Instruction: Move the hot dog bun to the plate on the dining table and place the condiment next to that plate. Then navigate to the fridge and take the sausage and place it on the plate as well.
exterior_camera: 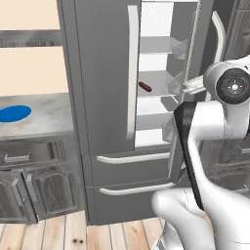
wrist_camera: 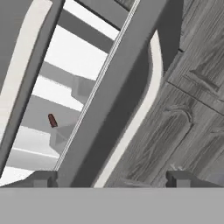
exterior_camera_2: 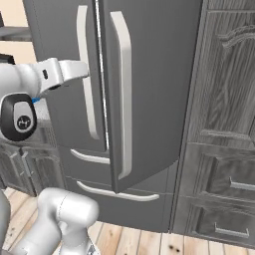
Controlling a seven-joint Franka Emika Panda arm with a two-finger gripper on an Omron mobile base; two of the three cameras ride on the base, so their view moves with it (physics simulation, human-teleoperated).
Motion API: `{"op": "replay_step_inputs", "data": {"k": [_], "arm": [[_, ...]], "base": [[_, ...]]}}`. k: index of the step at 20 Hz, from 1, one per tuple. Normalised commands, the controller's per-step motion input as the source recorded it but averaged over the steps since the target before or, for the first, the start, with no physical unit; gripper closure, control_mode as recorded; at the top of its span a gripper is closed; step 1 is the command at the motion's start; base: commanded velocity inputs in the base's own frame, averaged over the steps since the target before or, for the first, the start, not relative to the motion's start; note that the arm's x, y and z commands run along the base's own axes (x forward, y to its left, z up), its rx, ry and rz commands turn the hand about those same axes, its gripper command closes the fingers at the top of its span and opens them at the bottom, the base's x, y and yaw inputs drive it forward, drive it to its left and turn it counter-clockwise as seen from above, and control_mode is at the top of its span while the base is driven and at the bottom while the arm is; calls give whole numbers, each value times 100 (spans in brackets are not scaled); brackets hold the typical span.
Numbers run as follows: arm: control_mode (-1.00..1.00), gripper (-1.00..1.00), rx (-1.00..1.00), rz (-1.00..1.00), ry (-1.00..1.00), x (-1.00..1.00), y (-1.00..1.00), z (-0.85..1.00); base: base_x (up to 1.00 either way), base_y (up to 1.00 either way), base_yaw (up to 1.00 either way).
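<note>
Inside the part-open fridge (exterior_camera: 105, 73), the sausage (exterior_camera: 145, 87) lies on a white shelf; pincer (wrist_camera: 111, 178) spread, grasping nothing

Half-open fridge (exterior_camera: 105, 73) door (wrist_camera: 118, 92) narrows the shelf gap.

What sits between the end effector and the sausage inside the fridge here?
In the hand view, the end effector straddles the edge of the fridge's partly open right door. That door edge lies between it and the sausage, which rests on a white shelf.
</note>
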Motion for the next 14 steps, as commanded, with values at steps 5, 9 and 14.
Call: {"op": "replay_step_inputs", "data": {"k": [5,9,14], "arm": [[-100,-100,-30,0,29,17,81,4],[-100,-100,-21,-4,23,36,47,-23],[-100,-100,-4,-3,0,27,3,-42]], "base": [[0,0,0],[0,0,0],[0,0,0]]}}
